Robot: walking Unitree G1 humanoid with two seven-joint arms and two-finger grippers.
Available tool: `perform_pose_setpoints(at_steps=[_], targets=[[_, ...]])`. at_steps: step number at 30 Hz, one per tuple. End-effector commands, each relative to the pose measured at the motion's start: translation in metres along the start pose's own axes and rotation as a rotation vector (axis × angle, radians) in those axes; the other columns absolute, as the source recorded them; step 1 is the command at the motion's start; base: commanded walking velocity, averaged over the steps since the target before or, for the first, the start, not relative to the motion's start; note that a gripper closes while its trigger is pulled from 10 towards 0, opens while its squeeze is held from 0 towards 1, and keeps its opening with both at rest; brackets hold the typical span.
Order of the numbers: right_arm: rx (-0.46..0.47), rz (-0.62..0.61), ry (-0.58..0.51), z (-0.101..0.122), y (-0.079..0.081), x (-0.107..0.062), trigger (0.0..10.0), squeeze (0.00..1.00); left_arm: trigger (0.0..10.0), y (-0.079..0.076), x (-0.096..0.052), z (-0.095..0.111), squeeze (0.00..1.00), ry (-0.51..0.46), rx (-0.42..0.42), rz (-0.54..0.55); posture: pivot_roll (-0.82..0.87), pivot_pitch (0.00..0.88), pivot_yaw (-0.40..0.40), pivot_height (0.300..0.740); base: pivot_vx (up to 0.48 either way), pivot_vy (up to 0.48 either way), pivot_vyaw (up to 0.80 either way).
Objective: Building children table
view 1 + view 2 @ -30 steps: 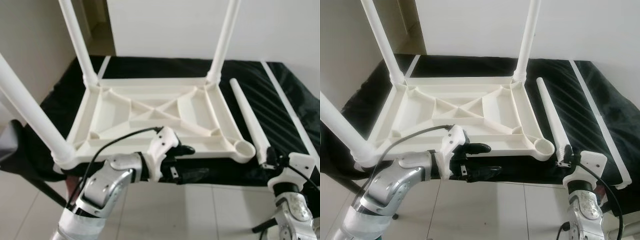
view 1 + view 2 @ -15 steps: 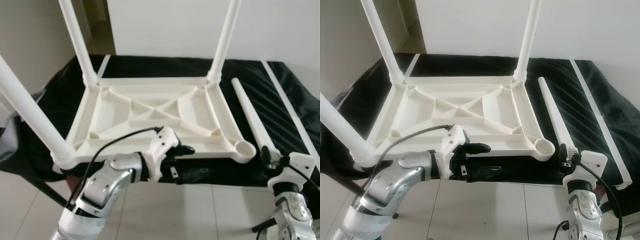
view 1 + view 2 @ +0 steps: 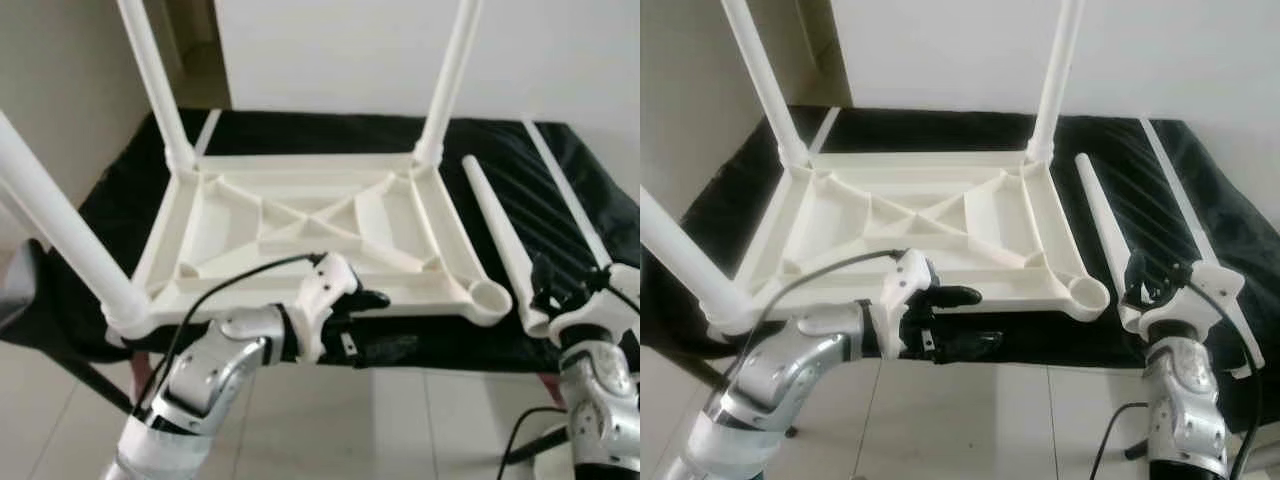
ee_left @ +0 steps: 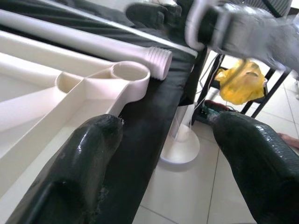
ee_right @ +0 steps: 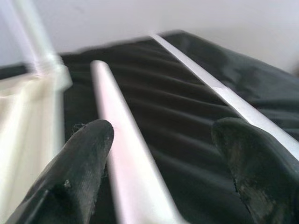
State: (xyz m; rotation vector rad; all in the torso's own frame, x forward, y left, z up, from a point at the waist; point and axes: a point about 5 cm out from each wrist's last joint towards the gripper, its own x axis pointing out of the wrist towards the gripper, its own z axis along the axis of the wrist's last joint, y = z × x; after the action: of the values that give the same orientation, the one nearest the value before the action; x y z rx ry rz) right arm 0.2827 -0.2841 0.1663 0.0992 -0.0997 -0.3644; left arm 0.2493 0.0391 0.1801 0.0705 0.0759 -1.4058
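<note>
We hold our right claw (image 3: 1145, 283) wide over the loose leg (image 3: 1102, 235), left claw (image 3: 375, 322) wide beside the upturned table (image 3: 310, 225).

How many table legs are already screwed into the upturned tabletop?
3: far-left leg, far-right leg, near-left leg. The near-right socket is empty; a fourth leg lies loose beside it on the black cover.
</note>
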Motion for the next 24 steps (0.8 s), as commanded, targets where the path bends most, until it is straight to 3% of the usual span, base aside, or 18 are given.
perform_pose_setpoints(at_steps=[1,7,12,24], targets=[[-0.01,-0.035,0.057,-0.003,-0.004,0.005,10.0,0.0,10.0,0.0,0.001,-0.001,0.0,0.013,-0.002,0.001,-0.02,0.036,0.007,0.74,0.0,0.0,0.0],[-0.017,-0.042,0.111,0.001,0.001,0.023,10.0,0.0,10.0,-0.001,0.003,-0.001,0.0,0.008,-0.006,-0.005,-0.02,0.035,0.004,0.74,0.0,0.0,0.0],[-0.039,0.029,0.211,0.0,0.013,0.038,10.0,0.0,10.0,-0.002,0.002,-0.002,0.0,0.013,-0.007,-0.001,-0.01,0.031,-0.003,0.74,0.0,0.0,0.0],[-0.052,0.07,0.334,-0.002,0.018,0.05,10.0,0.0,10.0,-0.007,0.003,-0.004,0.0,0.014,-0.027,-0.007,-0.01,0.032,-0.007,0.74,0.0,0.0,0.0]])
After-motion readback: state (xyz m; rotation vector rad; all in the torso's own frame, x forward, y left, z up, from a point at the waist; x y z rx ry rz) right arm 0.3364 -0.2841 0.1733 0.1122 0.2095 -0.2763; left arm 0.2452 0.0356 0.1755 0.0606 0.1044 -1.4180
